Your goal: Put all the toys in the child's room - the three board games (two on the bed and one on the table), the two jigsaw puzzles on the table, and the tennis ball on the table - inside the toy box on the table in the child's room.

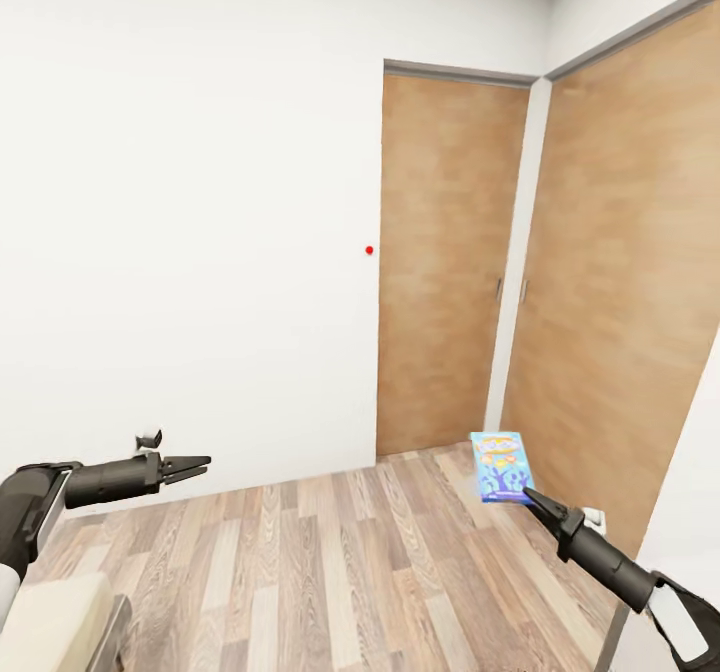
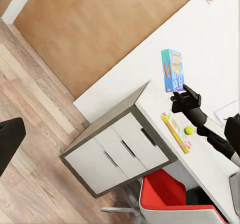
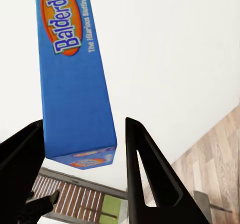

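My right tool [image 1: 527, 495] pinches only the lower edge of the blue board game [image 1: 501, 465], held upright above the wooden floor [image 1: 330, 572], so it may slip out while I drive; my left tool [image 1: 200, 466] is wide open and empty.

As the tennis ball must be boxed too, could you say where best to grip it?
Take the tennis ball across its middle, from straight above: it is round and rests on the table, with no edge to favour. The jigsaw puzzle lies close beside it, so the claw fingers should probably close along that slab's edge, not toward it.
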`<state>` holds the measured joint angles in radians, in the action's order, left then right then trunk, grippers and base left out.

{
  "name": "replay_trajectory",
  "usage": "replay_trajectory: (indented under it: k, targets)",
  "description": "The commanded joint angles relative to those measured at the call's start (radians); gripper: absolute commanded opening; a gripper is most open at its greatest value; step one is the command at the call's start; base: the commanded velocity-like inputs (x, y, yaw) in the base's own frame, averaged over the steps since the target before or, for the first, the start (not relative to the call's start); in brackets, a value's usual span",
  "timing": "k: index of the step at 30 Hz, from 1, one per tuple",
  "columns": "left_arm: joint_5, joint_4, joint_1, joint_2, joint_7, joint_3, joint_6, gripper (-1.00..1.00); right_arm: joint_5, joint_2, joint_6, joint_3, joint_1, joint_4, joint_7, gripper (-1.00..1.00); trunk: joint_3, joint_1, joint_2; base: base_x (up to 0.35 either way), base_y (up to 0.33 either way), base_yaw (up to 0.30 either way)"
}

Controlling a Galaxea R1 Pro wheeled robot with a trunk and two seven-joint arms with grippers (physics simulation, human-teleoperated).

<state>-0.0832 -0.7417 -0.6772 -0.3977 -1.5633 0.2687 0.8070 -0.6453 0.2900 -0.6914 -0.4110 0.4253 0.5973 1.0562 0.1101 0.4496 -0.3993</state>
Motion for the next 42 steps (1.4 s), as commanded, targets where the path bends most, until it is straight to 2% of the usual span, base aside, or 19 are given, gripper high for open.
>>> replay_trajectory:
  k: [1,3,6,12,18,23,28,30,32,36,42]
  targets:
    - [-0.009,-0.001,0.000,0.000,-0.008,0.003,0.010,1.00,-0.004,0.009,-0.019,-0.001,-0.019,0.032,0.014,-1.00,0.001,0.000,-0.001,0.000,0.000,-0.253]
    - [-0.009,-0.001,0.000,0.000,-0.008,0.003,0.010,1.00,-0.004,0.027,-0.047,-0.002,-0.065,0.123,0.030,-1.00,0.002,0.000,-0.001,0.000,0.000,-0.252]
    - [-0.009,-0.001,0.000,0.000,-0.008,0.003,0.009,1.00,-0.005,0.036,-0.062,-0.002,-0.103,0.206,0.042,-1.00,0.005,0.000,-0.001,0.000,0.000,-0.251]
    - [-0.009,-0.001,0.000,0.000,-0.008,0.003,0.009,1.00,-0.003,0.044,-0.066,-0.002,-0.124,0.262,0.099,-1.00,0.011,0.000,-0.001,0.000,0.000,-0.251]
    - [-0.009,-0.001,0.000,0.000,-0.008,0.002,0.005,1.00,-0.002,0.093,-0.064,-0.003,-0.175,0.311,0.246,-1.00,0.017,0.000,-0.001,0.000,0.000,-0.251]
    - [-0.009,-0.001,0.000,0.000,-0.008,0.003,0.000,1.00,-0.004,0.105,-0.063,-0.009,-0.217,0.370,0.339,-1.00,0.022,0.000,-0.001,0.000,0.000,-0.250]
    - [-0.009,-0.001,0.000,0.000,-0.008,0.003,-0.001,1.00,-0.005,0.106,-0.062,-0.064,-0.238,0.390,0.402,-1.00,0.027,0.000,-0.001,0.000,0.000,-0.248]
    - [-0.009,-0.001,0.000,0.000,-0.008,0.003,-0.002,1.00,-0.007,0.106,-0.059,-0.109,-0.264,0.396,0.450,-1.00,0.029,0.000,-0.001,0.000,0.000,-0.245]
    - [-0.009,-0.001,0.000,0.000,-0.008,0.003,-0.002,1.00,-0.008,0.106,-0.058,-0.131,-0.276,0.402,0.466,-1.00,0.031,0.000,-0.001,0.000,0.000,-0.244]
    - [-0.009,-0.001,0.000,0.000,-0.008,0.003,-0.002,1.00,-0.014,0.099,-0.060,-0.205,-0.325,0.468,0.489,-1.00,0.035,0.000,-0.001,0.000,0.000,-0.244]
    - [-0.009,-0.001,0.000,0.000,-0.008,0.003,-0.002,1.00,-0.019,0.095,-0.065,-0.230,-0.361,0.533,0.494,-1.00,0.041,0.000,-0.001,0.000,0.000,-0.244]
